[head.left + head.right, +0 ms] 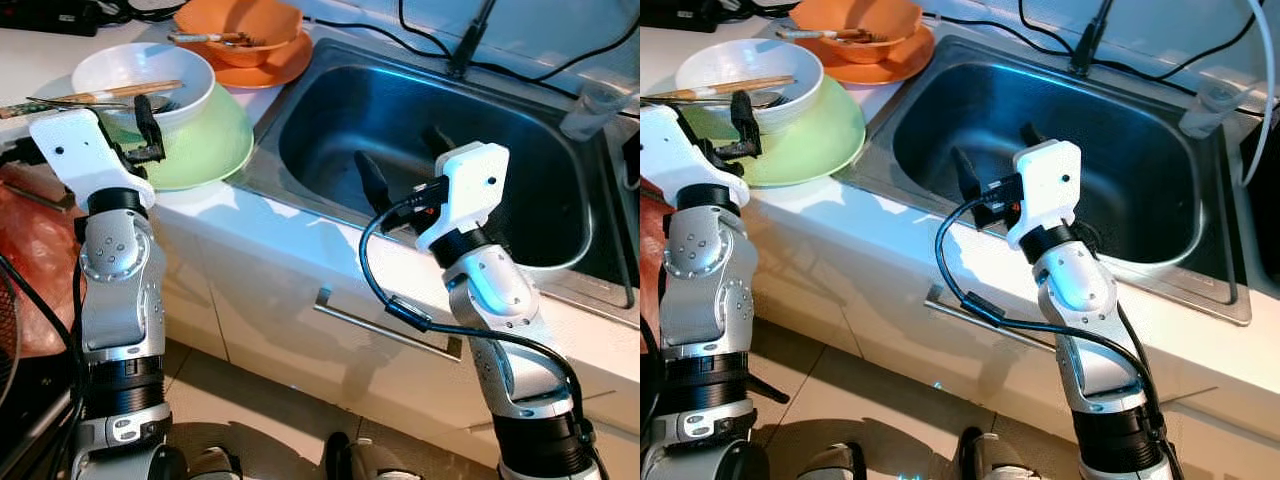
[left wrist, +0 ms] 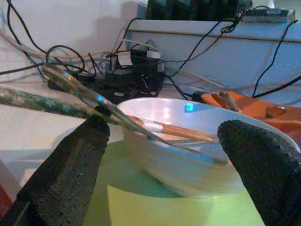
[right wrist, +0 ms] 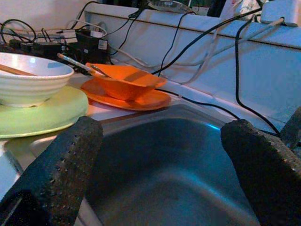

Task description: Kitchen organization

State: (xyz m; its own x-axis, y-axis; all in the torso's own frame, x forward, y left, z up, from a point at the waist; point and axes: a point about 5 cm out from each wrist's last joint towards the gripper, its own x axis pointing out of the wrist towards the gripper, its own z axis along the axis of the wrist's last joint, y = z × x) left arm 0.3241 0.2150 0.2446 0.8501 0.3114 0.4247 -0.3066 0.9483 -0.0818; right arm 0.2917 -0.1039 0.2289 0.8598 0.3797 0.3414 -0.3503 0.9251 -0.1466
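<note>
A white bowl (image 1: 140, 78) holding wooden chopsticks (image 1: 120, 92) and a spoon sits on a pale green plate (image 1: 215, 145) on the counter, left of the sink (image 1: 330, 100). Behind it an orange bowl (image 1: 245, 28) with utensils rests on an orange plate (image 1: 280, 66). My left gripper (image 2: 171, 129) is open, low at the green plate's near edge, with the white bowl just ahead between its fingers (image 2: 70, 169). My right gripper (image 1: 400, 158) is open and empty, hanging over the steel basin near its front wall; its wrist view looks across the sink (image 3: 160, 160) toward the orange dishes (image 3: 124, 84).
A clear glass (image 1: 592, 106) stands on the sink's right rim. Black cables (image 3: 188, 44) and a power strip run along the back wall. Below the counter edge is a white cabinet front with a metal handle (image 1: 385, 325). A reddish object (image 1: 30, 240) lies at far left.
</note>
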